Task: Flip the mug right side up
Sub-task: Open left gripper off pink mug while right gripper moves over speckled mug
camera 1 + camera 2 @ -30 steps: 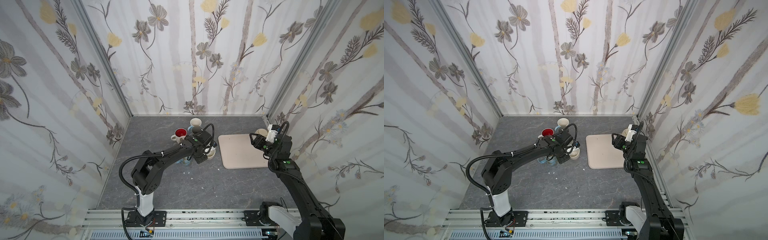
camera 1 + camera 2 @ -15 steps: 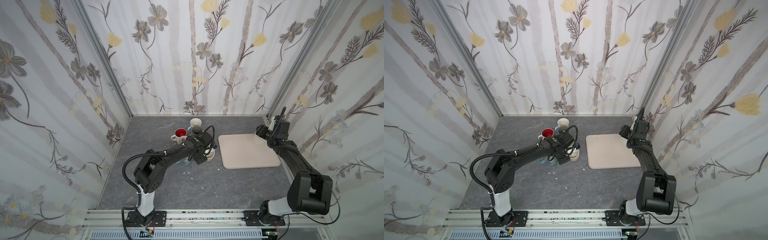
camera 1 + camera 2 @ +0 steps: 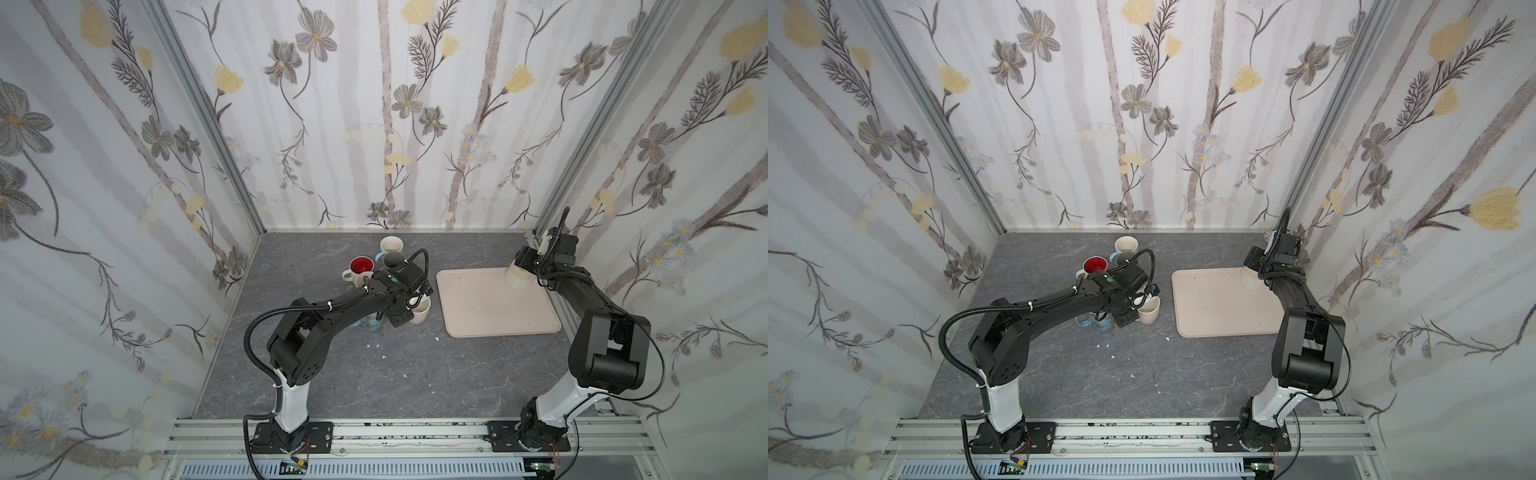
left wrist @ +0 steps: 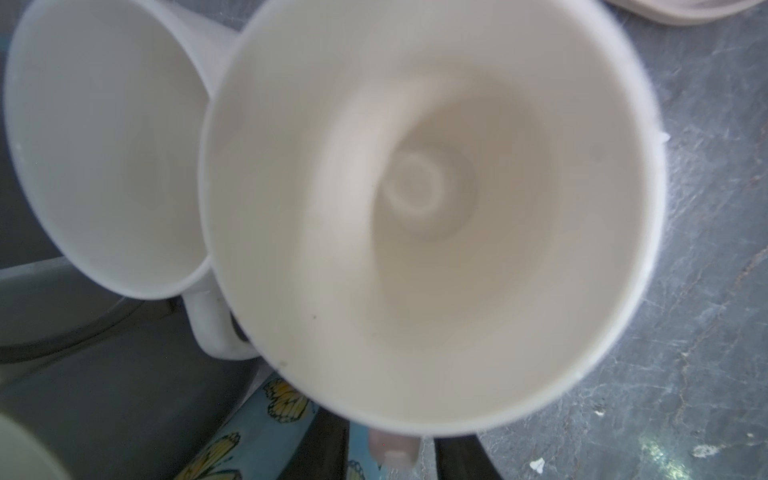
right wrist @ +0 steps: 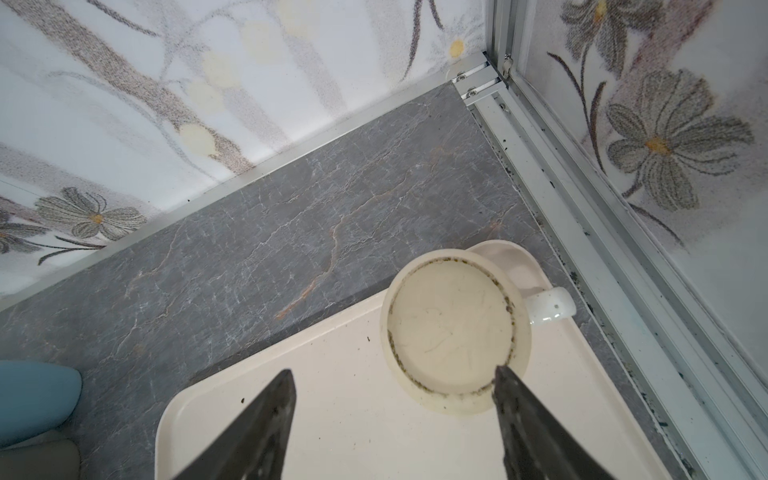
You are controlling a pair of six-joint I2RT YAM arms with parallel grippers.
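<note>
The right gripper [image 5: 392, 370] hangs over the far right corner of the tray [image 3: 490, 311], close to the right wall. Its jaws stand wide apart and hold nothing. Under it stands the upside-down mug [image 5: 453, 328], base up, with its handle [image 5: 550, 307] pointing toward the right wall. In the right wrist view one of the two dark fingers [image 5: 266, 415] is over bare tray and the other overlaps the rim of the mug's base; whether it touches the mug cannot be told. In both top views the gripper sits just above the mug [image 3: 515, 279] [image 3: 1250, 280] and partly hides it.

The left gripper [image 4: 390, 440] is at the cluster of mugs left of the tray, low over the grey table [image 3: 374, 374]. The left wrist view looks straight down into an upright cream mug [image 4: 432, 208], which stands on the table at the right end of the cluster [image 3: 420, 312]. The mug's handle [image 4: 392, 451] lies between the two fingers [image 4: 332, 449], with a narrow gap showing on each side, so the jaws are a little apart and not clamped on it. A white mug [image 4: 104, 145] stands against the cream mug, and a blue mug with yellow butterflies [image 4: 266, 419] is beside them. A mug with a red inside [image 3: 360, 266] stands farther back.
</note>
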